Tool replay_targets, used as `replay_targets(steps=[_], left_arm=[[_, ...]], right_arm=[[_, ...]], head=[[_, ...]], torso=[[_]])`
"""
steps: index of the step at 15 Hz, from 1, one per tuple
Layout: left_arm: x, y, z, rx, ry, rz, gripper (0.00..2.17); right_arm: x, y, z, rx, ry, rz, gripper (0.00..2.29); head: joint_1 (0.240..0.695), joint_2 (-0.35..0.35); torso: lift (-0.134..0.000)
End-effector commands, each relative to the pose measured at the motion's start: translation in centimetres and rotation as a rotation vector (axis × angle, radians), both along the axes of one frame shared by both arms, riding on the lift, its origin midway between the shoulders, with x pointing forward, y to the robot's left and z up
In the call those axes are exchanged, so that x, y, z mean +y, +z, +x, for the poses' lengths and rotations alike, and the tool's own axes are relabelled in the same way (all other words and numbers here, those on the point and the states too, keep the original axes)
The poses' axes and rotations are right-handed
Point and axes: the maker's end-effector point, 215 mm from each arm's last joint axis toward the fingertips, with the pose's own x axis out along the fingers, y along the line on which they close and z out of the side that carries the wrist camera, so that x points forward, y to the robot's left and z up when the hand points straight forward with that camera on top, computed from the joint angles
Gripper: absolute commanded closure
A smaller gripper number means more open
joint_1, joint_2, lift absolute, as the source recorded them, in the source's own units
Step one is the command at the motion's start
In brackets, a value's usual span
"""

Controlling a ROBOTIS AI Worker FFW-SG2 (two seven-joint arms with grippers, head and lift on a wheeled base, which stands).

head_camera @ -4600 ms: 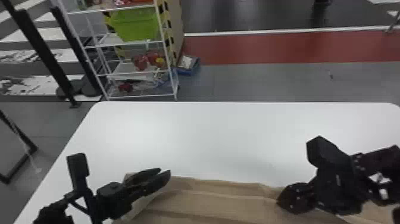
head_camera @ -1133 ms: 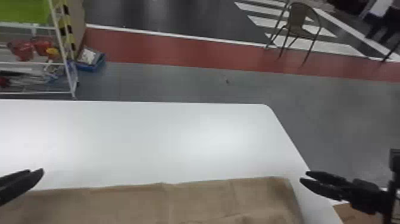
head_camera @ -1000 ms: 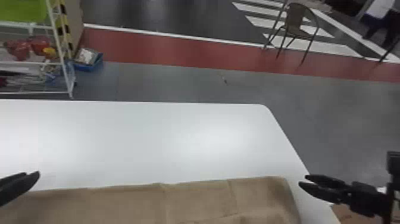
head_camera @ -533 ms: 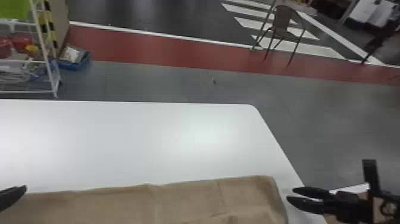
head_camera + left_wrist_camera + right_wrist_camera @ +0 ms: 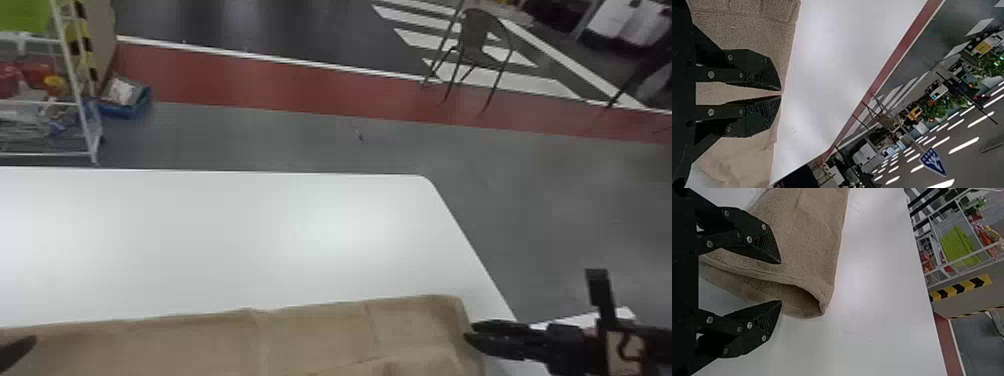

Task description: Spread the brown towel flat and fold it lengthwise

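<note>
The brown towel [image 5: 310, 340] lies as a long strip along the near side of the white table, with some creases. My left gripper [image 5: 20, 350] is over its left part; in the left wrist view the fingertips of my left gripper [image 5: 781, 93] meet above the towel [image 5: 742, 35], with no cloth pinched. At the towel's right end stands my right gripper [image 5: 470, 333]. Seen from the right wrist, my right gripper [image 5: 781, 282] is open, and the towel [image 5: 817, 239] shows a doubled end with a gap between its layers, close by the fingers.
The white table [image 5: 225, 235] has its rounded far right corner beyond the towel. A wire shelf [image 5: 75, 95] and a blue bin [image 5: 127, 105] stand behind at the left. A chair [image 5: 475, 40] is farther back on the right, and a pale object [image 5: 580, 317] sits below my right arm.
The head view has turned right since the oldest frame, and my right gripper has gone from on the towel to its right end. Lately my left gripper has come slightly nearer.
</note>
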Motion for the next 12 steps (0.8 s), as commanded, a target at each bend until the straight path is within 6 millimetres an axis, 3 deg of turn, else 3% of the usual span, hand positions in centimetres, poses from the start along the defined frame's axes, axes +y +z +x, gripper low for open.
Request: replay_targets(steps=[1,3,7,12], left_arm=[[0.8,0.0,-0.2,0.006,0.017,0.008,1.42],[1.7,-0.3,-0.3,0.012,0.033,0.027,1.42],[3.0,-1.5,-0.5,0.04,0.054,0.088,1.43],[3.2,-3.2,-1.2,0.079,0.05,0.142,1.43]], right_arm=[[0.0,0.8,0.2,-0.009,0.003,0.0,0.84],[0.3,1.1,0.3,-0.011,0.008,-0.002,1.19],[0.0,2.0,0.4,-0.024,-0.003,0.011,1.21],[-0.2,2.5,1.1,-0.039,-0.008,0.014,1.21]], head=[[0.695,-0.35],[0.695,-0.35],[0.695,-0.327],[0.695,-0.313]], torso=[[-0.123],[-0.123],[-0.123],[-0.123]])
